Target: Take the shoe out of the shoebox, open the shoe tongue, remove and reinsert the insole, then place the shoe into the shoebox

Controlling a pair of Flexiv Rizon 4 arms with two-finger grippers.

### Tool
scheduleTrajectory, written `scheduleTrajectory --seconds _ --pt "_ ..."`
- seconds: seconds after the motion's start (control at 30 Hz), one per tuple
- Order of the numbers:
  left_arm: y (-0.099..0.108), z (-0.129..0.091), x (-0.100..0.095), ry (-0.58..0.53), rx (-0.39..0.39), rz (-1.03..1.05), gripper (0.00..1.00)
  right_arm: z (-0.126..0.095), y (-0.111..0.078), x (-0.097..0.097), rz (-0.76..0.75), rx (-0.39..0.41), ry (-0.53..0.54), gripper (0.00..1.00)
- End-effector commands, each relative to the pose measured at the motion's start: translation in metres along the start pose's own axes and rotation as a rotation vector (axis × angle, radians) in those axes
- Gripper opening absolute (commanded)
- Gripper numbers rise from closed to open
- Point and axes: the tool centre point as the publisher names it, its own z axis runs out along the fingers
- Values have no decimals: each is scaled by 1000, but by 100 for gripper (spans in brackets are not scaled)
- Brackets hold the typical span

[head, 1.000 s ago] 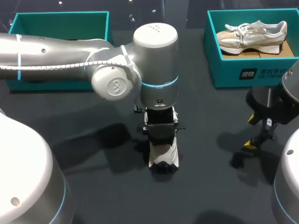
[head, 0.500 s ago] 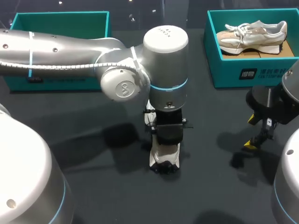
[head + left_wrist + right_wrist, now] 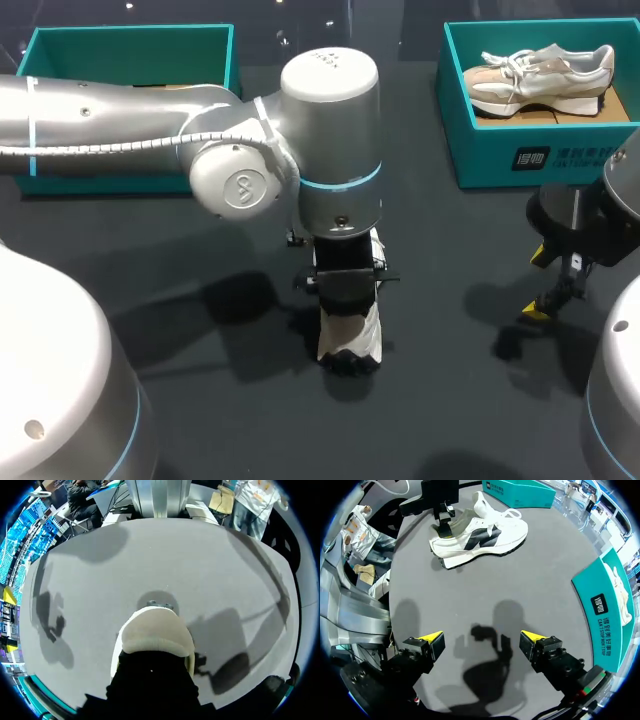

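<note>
Two teal cardboard shoeboxes sit on the dark tabletop (image 3: 200, 400) beyond a white sneaker with a black side mark (image 3: 349, 335), which rests on its sole at the middle of the surface and outside both boxes. One open teal box (image 3: 130, 40) is behind the sneaker towards the left arm's side. The other teal box (image 3: 520, 155) is behind it towards the right arm's side and holds a second, beige-and-white laced sneaker (image 3: 540, 75) lying on its side. The silver left arm (image 3: 120, 120) comes across directly above the white sneaker, and its black left hand (image 3: 345, 285) is down on the shoe's upper, covering much of it. From that wrist, only a rounded cream end of the shoe shows ahead of the hand. From the right wrist, this hand meets the shoe near one end of its opening, with loose laces trailing at the shoe's other end. Whether it is clamped on the sneaker or merely resting there cannot be told. The right hand (image 3: 482, 642) hangs well apart from the white sneaker on its right side, above bare tabletop, its yellow fingertips (image 3: 433, 637) spread wide with nothing between them.
</note>
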Motion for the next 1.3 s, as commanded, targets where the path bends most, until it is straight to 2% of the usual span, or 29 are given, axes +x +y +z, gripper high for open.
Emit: scheduleTrajectory --seconds 0.03,0.13,0.27,0.47,0.53,0.67,0.9,1.07,1.3 --pt "10 28 -7 24 21 9 0 0 -1 2 0 1 -4 100" --pt "14 34 -5 40 14 13 0 0 -1 2 0 1 -4 100" --pt "22 36 -2 54 -36 4 0 0 -1 2 0 1 -4 100" --pt "35 24 -3 36 -141 -31 0 0 -1 2 0 1 -4 100" --pt "38 17 -4 25 -141 -31 0 0 -1 2 0 1 -4 100" --pt "36 2 -3 5 -167 -23 0 0 -1 2 0 1 -4 100" --pt "24 -14 -7 -44 -157 18 0 0 -1 2 0 1 -4 100" --pt "21 -5 -9 -27 -156 35 0 0 -1 2 0 1 -4 100" --pt "33 20 -4 7 -141 13 0 0 -1 2 0 1 -4 100"
